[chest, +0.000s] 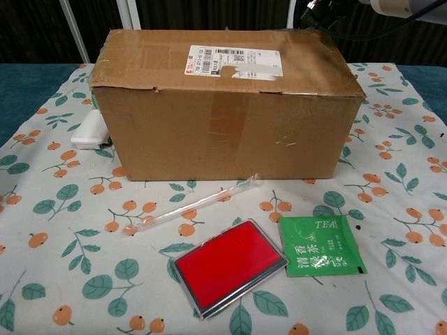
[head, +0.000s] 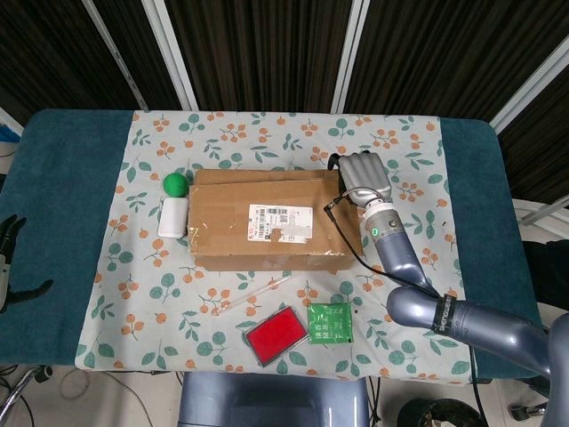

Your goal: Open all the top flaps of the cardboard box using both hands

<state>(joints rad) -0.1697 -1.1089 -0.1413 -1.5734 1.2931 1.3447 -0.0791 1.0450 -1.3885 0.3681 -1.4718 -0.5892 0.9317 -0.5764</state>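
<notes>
Head view shows the brown cardboard box with a white shipping label (head: 277,221), its top flaps closed, in the middle of the floral-cloth surface (head: 222,133), with the right hand (head: 362,169) at its far right corner, fingers curled down over the edge and holding nothing I can make out. I judge this the reach for the first flap; the next move calls for fingertips under that edge, while the left hand (head: 9,258) waits, fingers apart, well off by the surface's left edge
</notes>
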